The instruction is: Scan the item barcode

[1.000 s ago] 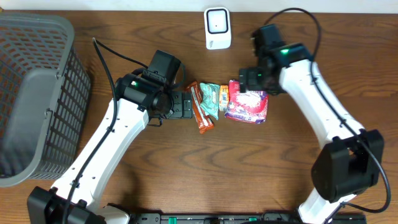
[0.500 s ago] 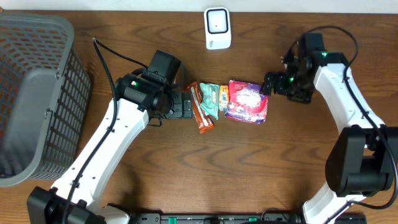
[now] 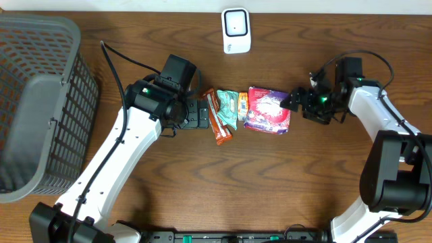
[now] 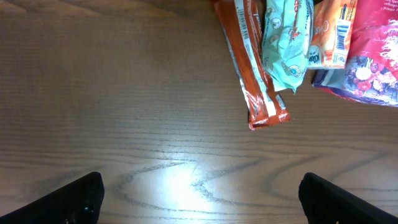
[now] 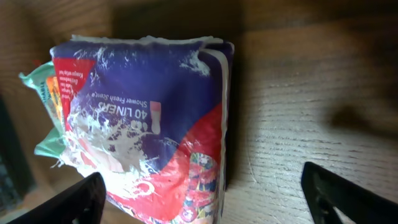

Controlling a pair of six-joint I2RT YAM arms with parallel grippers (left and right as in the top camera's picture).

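Your right gripper (image 3: 295,100) has its fingers spread wide and holds nothing. It sits low over the wooden table (image 3: 202,182), just beside the right edge of the pack of liners (image 3: 268,109). From the right wrist view, you see that pack lying flat straight ahead. It is purple and red, with white print reading "40 LINERS". The two dark fingertips (image 5: 68,199) show at the bottom corners, one on either side of the pack and neither touching it.

Your left gripper (image 3: 194,113) is just as wide apart and empty. It sits at the left end of the row of items, close to the orange snack bar (image 4: 252,68). The teal packet (image 4: 286,37) overlaps that bar. A small orange packet (image 4: 333,31) with a barcode on its face lies between the teal packet and the liners. All four lie touching in one line at the middle of the table.

You find the white scanner (image 3: 236,30) at the far edge, well apart from the row. A grey plastic basket (image 3: 40,101) stands at the left edge.
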